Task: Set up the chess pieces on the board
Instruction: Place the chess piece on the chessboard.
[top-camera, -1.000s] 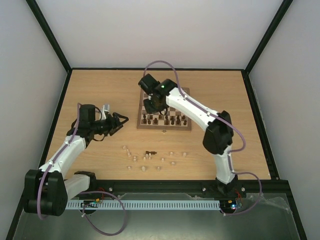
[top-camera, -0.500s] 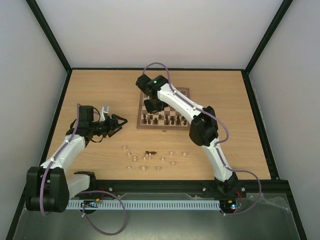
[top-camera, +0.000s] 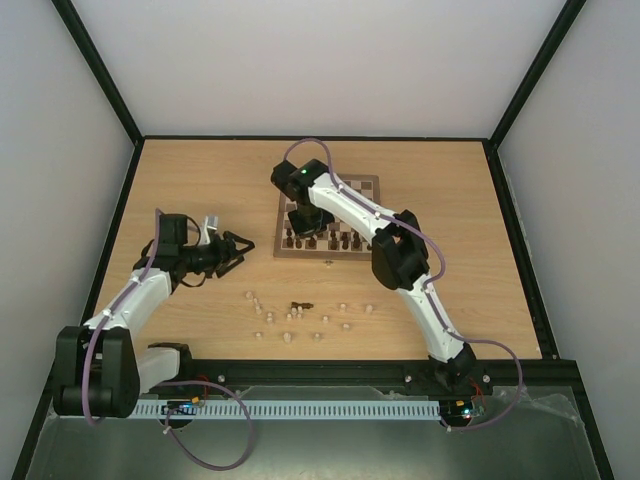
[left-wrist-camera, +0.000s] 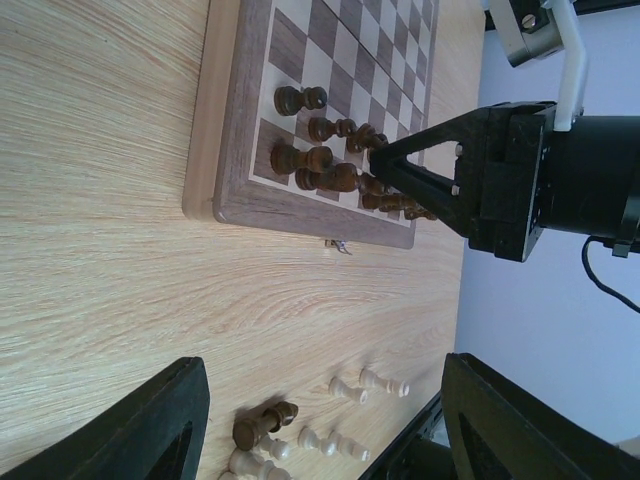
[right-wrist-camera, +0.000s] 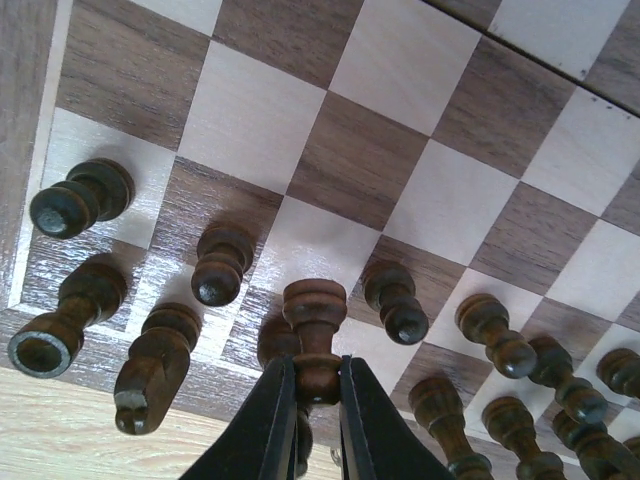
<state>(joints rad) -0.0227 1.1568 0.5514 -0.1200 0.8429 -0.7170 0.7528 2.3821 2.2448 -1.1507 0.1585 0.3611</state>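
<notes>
Right end effector (right-wrist-camera: 315, 368) pinches a dark chess piece (right-wrist-camera: 315, 303) upright, base facing the board (right-wrist-camera: 250, 120); a cream square (right-wrist-camera: 300, 240) lies directly beyond.

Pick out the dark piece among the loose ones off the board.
The lone dark piece mid-scatter on the table, apparently on its side; the loose pieces around it are all pale.
</notes>
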